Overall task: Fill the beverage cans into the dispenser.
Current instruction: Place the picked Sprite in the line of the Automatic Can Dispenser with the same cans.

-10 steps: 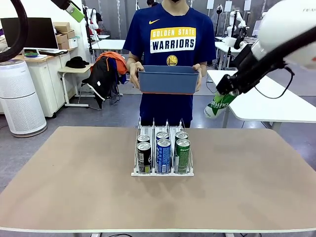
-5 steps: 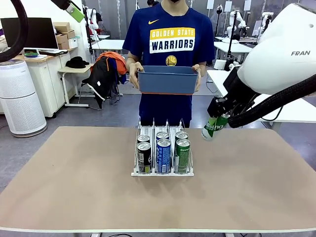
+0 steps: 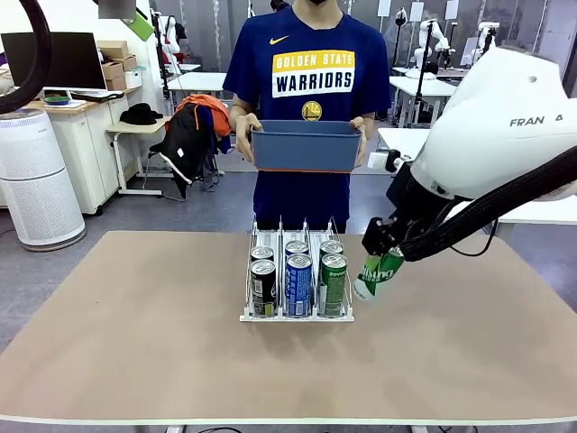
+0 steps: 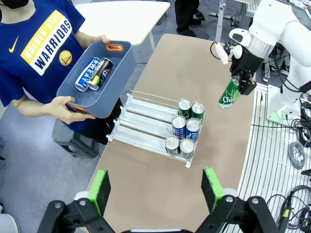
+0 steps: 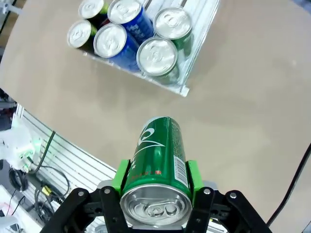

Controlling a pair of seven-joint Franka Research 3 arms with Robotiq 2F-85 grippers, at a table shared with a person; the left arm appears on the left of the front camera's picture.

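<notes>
Green can (image 3: pixel 370 281) hangs clamped in the right gripper (image 3: pixel 383 262), right of the dispenser (image 3: pixel 297 317), which holds six cans (image 3: pixel 298 284); seemingly two more wait in the tub (image 4: pixel 114 77). Left gripper (image 4: pixel 156 187) gapes wide.

Bench (image 3: pixel 135 343): carries the dispenser (image 4: pixel 141 115) at its middle, with the lanes running from the robot's side toward the far side.
Dispenser: holds six beverage cans (image 3: pixel 298 285), upright, two deep in each of three lanes, at the end nearest the robot.
Right of the dispenser, near its right lane, raised above the bench: seventh can (image 3: pixel 379 273), tilted, clamped in the right gripper (image 5: pixel 156 174).
Beyond the far edge, behind the dispenser: tub (image 4: pixel 119 63), between a person's hands (image 3: pixel 245 135); two more cans (image 4: pixel 88 74) lie side by side in it.
</notes>
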